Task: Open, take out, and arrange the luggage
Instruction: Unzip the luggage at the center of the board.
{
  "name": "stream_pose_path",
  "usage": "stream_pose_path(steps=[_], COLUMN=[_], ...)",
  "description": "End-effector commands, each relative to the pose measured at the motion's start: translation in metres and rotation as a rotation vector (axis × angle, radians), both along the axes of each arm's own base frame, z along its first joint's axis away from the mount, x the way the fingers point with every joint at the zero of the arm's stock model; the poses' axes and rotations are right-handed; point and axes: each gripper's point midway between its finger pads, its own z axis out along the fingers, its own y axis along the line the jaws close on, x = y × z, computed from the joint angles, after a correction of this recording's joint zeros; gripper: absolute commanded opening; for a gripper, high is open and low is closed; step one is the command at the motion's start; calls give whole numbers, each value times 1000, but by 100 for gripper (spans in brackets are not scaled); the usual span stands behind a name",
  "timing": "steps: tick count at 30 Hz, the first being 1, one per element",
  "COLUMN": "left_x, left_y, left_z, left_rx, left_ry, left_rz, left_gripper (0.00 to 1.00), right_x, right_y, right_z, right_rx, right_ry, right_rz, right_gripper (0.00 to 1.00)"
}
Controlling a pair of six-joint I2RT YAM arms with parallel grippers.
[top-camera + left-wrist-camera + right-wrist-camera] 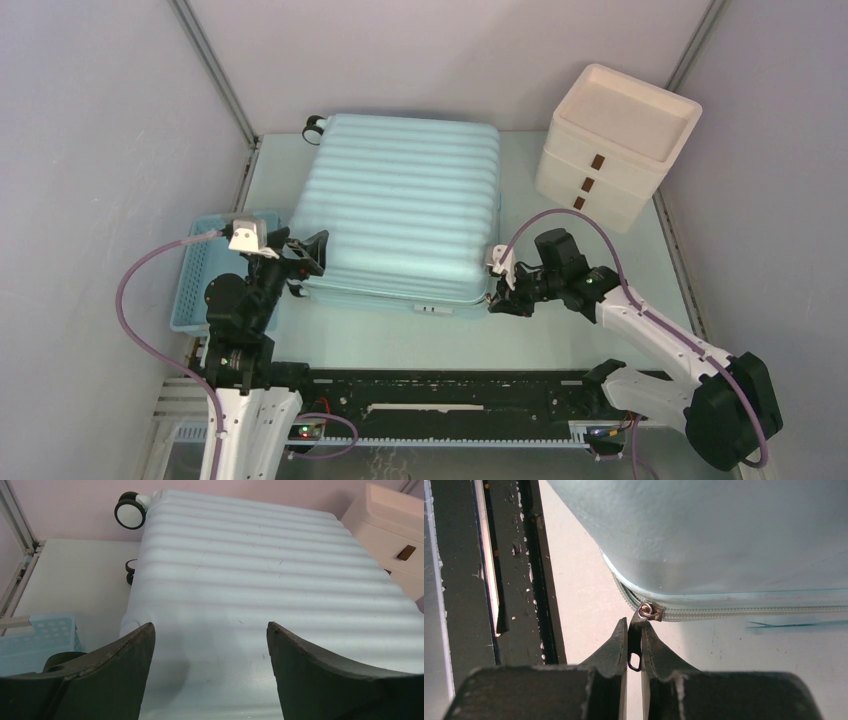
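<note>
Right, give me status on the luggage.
Right gripper shut on zipper pull, near right corner. Left gripper open above the luggage. It lies closed, zip not yet run. Nothing seen blocking.

Ribbed, matt plastic luggage (405,205); shiny metal zip pull (634,637).

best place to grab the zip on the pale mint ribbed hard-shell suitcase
The thin metal pull tab at the mint suitcase's near right corner: it juts out rightward from the slider, so come from the right, pinching its flat faces.
</note>
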Motion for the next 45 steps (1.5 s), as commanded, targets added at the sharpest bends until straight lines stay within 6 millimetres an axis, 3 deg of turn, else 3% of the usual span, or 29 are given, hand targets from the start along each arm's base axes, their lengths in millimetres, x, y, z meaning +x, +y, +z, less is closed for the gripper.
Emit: stream_pose_path(steps=[1, 3, 8, 18, 25, 30, 39, 45], left_x=[2, 3, 3, 4, 4, 5, 5, 5], left_y=[0, 1, 0, 0, 0, 0, 1, 1], left_z=[-4, -5, -5, -6, -8, -9, -9, -8], left_rx=[17, 17, 16, 16, 16, 17, 18, 19], left_ry=[2, 4, 4, 10, 18, 23, 24, 21], left_rz=[-1, -1, -2, -3, -3, -1, 1, -1], left_gripper=[87, 87, 87, 87, 87, 87, 87, 87], right_x=[11, 12, 18, 29, 20, 25, 26, 30], right_y=[5, 2, -3, -5, 5, 6, 15, 12], right_z=[31, 31, 26, 27, 33, 34, 22, 28], right_rx=[74, 72, 46, -31, -69, -89, -137, -121], right_ry=[-96, -96, -102, -207, -279, -308, -334, -344], right_rz=[23, 15, -11, -57, -22, -60, -75, -98], right_gripper=[0, 2, 28, 46, 49, 47, 46, 28])
